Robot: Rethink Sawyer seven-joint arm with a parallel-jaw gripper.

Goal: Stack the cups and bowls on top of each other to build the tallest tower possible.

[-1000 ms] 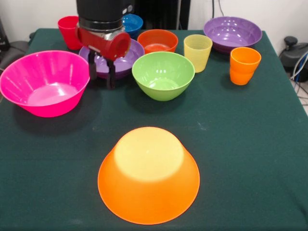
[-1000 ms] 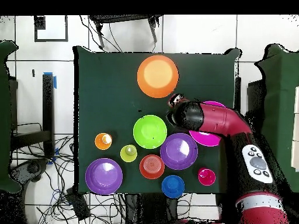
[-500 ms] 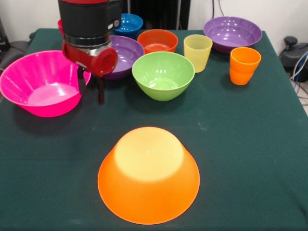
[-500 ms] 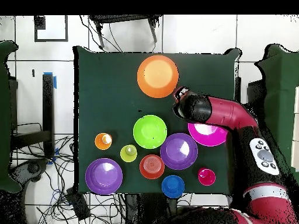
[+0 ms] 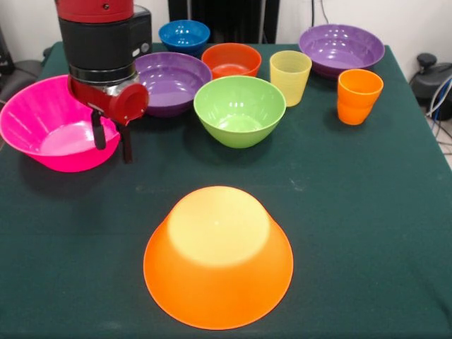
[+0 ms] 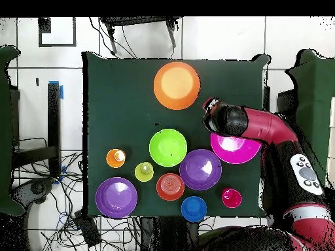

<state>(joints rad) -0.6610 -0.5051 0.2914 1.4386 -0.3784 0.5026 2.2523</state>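
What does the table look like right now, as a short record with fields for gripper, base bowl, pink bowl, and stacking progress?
gripper: open gripper, fingers beside the near rim of the pink bowl
base bowl: large orange bowl, upturned, alone, nothing on it
pink bowl: upright, empty
other bowls: green bowl and the rest stand separate, upright
cups: yellow cup and orange cup unstacked
stacking progress: none yet

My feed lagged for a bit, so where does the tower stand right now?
Done: only the base, the upturned orange bowl, with nothing on it. In hand: nothing held; the open pincer hangs at the near rim of the pink bowl, both fingers outside it. Left: everything else sits loose on the table, including the green bowl, both purple bowls, the small blue and red-orange bowls, and the yellow and orange cups.
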